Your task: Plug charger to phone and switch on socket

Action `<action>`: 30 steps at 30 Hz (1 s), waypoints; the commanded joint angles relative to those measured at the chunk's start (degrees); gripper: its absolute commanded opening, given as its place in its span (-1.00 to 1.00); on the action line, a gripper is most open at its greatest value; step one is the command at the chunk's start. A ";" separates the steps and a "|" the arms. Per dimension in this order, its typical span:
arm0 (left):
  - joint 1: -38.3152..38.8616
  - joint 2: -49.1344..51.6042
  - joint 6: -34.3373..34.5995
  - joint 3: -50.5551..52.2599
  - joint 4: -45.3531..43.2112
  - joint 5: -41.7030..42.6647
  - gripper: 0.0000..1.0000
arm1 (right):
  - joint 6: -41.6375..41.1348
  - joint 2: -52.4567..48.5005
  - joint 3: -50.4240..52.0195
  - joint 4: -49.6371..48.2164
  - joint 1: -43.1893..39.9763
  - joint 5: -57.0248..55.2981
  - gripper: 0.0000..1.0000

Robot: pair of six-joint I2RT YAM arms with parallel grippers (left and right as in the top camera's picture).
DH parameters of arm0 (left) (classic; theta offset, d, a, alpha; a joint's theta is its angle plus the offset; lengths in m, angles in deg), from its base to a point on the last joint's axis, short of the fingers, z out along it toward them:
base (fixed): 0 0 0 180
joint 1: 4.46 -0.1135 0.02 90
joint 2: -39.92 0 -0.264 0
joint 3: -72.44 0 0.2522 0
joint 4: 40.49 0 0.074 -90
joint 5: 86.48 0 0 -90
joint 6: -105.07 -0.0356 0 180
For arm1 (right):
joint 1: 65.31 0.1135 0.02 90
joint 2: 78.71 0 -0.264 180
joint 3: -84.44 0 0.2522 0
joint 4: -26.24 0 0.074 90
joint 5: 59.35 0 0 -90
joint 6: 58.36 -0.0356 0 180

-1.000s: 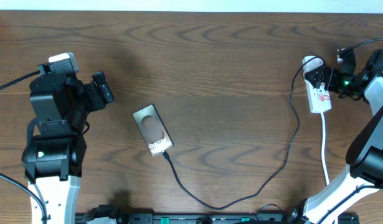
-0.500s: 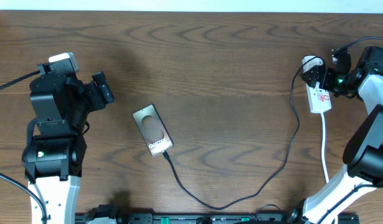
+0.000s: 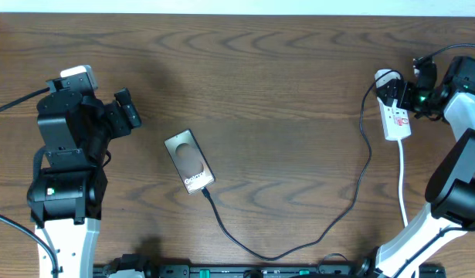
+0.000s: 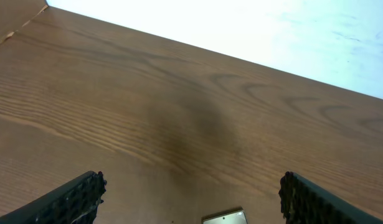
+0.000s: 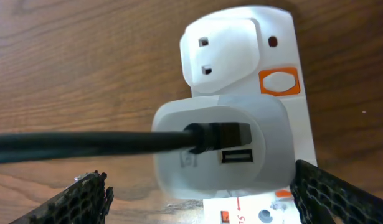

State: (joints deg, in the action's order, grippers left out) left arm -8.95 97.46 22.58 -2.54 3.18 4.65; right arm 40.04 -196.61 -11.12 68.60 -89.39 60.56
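The phone [image 3: 189,161] lies flat at the table's middle left, with the thin black charger cable [image 3: 299,249] plugged into its lower end. The cable runs right and up to a white adapter [image 5: 219,146] seated in the white power strip [image 3: 395,116]. An orange switch [image 5: 279,82] shows on the strip's face. My right gripper [image 3: 411,99] is open and hovers over the strip's far end, its fingers either side of the adapter [image 5: 200,199]. My left gripper [image 3: 127,112] is open and empty, up and left of the phone; the phone's top edge [image 4: 225,218] shows between its fingers [image 4: 191,202].
The strip's white cord [image 3: 403,181] runs down toward the front edge beside my right arm. The table's far edge meets a white wall [image 4: 241,25].
My right gripper has shifted slightly left and toward the strip's far end. The left arm, phone and cable have not moved.
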 commanded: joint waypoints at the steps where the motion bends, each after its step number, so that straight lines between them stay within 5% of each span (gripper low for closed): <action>1: -0.35 -0.11 0.31 -1.16 0.02 -0.26 0.83 | 0.20 -2.69 -0.59 0.28 1.49 4.39 0.82; 17: -0.35 -0.59 0.31 -1.18 0.02 -0.26 0.83 | -5.20 -3.37 -1.05 0.63 2.38 1.77 0.79; 30: -0.35 -2.64 0.31 -1.18 0.02 -0.28 0.83 | -4.50 3.10 -8.57 12.02 -4.13 -8.68 0.80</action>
State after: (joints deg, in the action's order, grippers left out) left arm -8.95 95.45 22.60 -2.54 3.16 4.65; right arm 35.80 -197.79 -16.13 78.70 -91.81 55.84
